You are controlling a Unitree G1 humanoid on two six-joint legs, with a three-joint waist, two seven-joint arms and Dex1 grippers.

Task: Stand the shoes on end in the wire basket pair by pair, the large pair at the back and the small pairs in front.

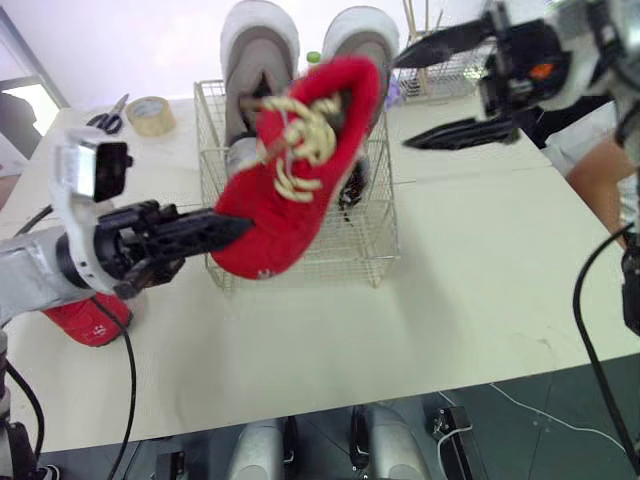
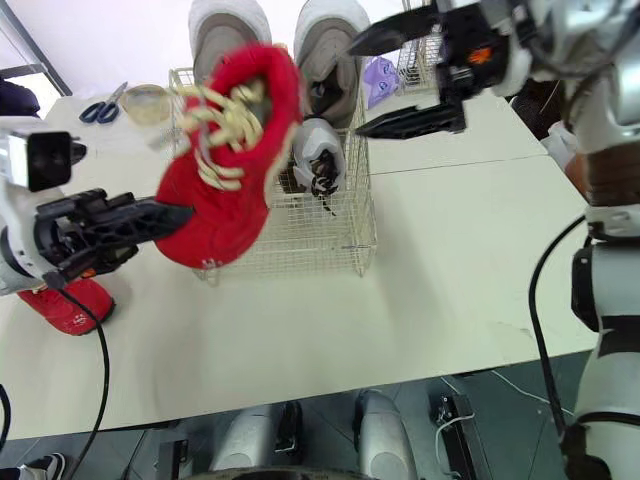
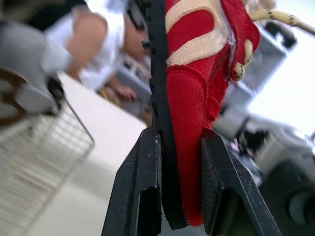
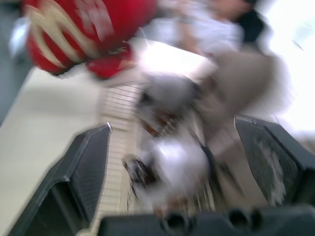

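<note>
My left gripper (image 1: 225, 230) is shut on the toe end of a red shoe (image 1: 300, 170) with cream laces, holding it in the air, tilted, just in front of the wire basket (image 1: 372, 262). In the left wrist view its black fingers (image 3: 140, 182) pinch the sole and side of the shoe. The other red shoe (image 1: 90, 318) lies on the table under my left arm. Two large grey shoes (image 1: 258, 50) stand on end at the back of the basket. A small grey-white pair (image 2: 320, 160) stands side by side in front of them. My right gripper (image 1: 405, 100) hangs open above the basket's right side.
A tape roll (image 1: 150, 115) and scissors (image 1: 110, 118) lie at the table's back left. A second wire rack (image 1: 440, 75) stands behind the basket to the right. A person's arm (image 1: 600, 170) is at the right edge. The table's front edge runs well in front of the basket.
</note>
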